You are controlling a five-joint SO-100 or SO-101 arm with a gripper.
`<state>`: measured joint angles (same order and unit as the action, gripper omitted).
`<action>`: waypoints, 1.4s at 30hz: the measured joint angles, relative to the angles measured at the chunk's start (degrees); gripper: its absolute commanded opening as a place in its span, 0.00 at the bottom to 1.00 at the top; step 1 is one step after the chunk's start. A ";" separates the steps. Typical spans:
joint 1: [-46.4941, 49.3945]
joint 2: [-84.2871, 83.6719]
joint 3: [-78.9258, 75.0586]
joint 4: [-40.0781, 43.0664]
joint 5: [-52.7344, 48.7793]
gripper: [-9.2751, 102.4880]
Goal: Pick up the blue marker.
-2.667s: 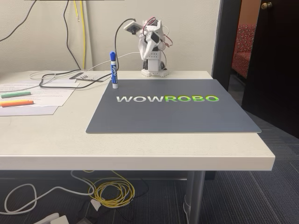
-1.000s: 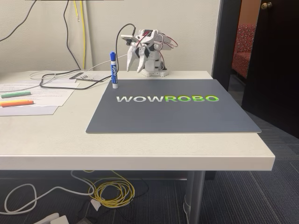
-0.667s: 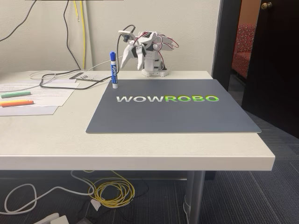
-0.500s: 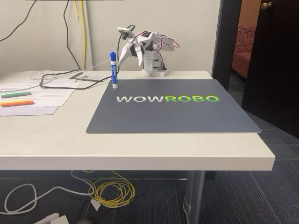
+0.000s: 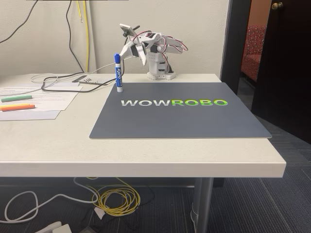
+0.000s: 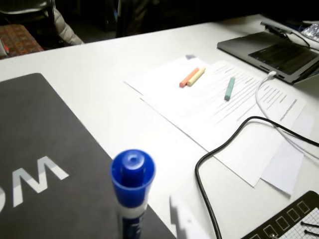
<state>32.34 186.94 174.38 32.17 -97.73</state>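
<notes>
Standing upright at the grey mat's (image 5: 184,116) corner, blue marker (image 5: 118,73), jaws apart just beside its cap.

Fixed view: marker (image 5: 118,73) upright on mat's (image 5: 180,119) upper-left corner; arm (image 5: 155,51) behind it, upper centre; papers (image 5: 36,99) with highlighters (image 5: 17,103) at left.

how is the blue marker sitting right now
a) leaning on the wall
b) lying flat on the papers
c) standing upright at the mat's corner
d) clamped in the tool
c, since the fixed view shows the blue marker upright, cap up, at the far left corner of the grey mat, with the tool apart from it.
</notes>
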 measured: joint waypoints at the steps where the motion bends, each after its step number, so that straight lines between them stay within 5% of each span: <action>1: 0.00 -1.23 0.00 -1.41 0.00 0.63; 7: 0.00 -17.40 0.00 -19.25 -0.09 0.64; 17: 0.09 -31.46 0.00 -36.47 -1.32 0.65; 25: 0.97 -56.16 -0.53 -60.38 -2.02 0.66; 42: 0.97 -58.62 -0.53 -63.28 -2.20 0.60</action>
<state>33.31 128.32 173.85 -31.11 -99.93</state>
